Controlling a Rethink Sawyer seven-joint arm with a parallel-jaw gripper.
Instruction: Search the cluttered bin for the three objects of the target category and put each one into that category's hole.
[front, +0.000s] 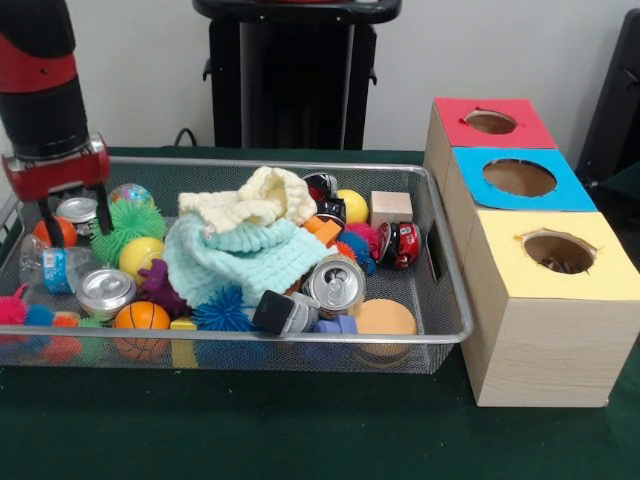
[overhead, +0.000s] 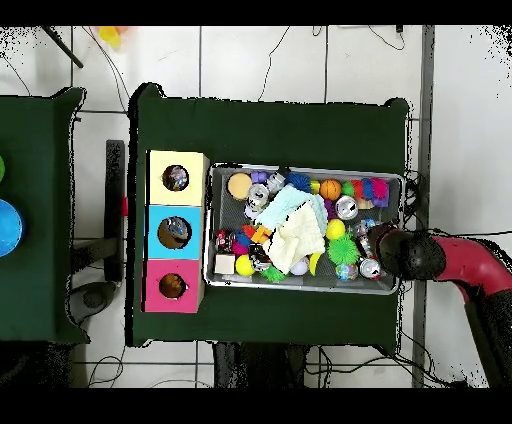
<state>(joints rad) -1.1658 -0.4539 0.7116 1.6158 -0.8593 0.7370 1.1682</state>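
Note:
My gripper (front: 72, 215) hangs in the left end of the wire bin (front: 300, 336), open, its fingers on either side of a silver-topped can (front: 78, 209). From above, the gripper (overhead: 383, 252) sits at the right end of the bin (overhead: 300, 168), over that can (overhead: 370, 268). Other cans lie in the clutter: one upright (front: 105, 290), one tilted (front: 335, 283) and a red one (front: 402, 245). Beside the bin stand three boxes with holes: red (front: 490, 122), blue (front: 518, 177) and yellow (front: 557, 252).
A cream cloth (front: 255, 203) and a mint cloth (front: 240, 258) cover the bin's middle. Around them lie a water bottle (front: 48, 268), a yellow ball (front: 140, 255), a small basketball (front: 142, 317), a green spiky ball (front: 135, 222), a wooden block (front: 390, 208) and an orange disc (front: 385, 318).

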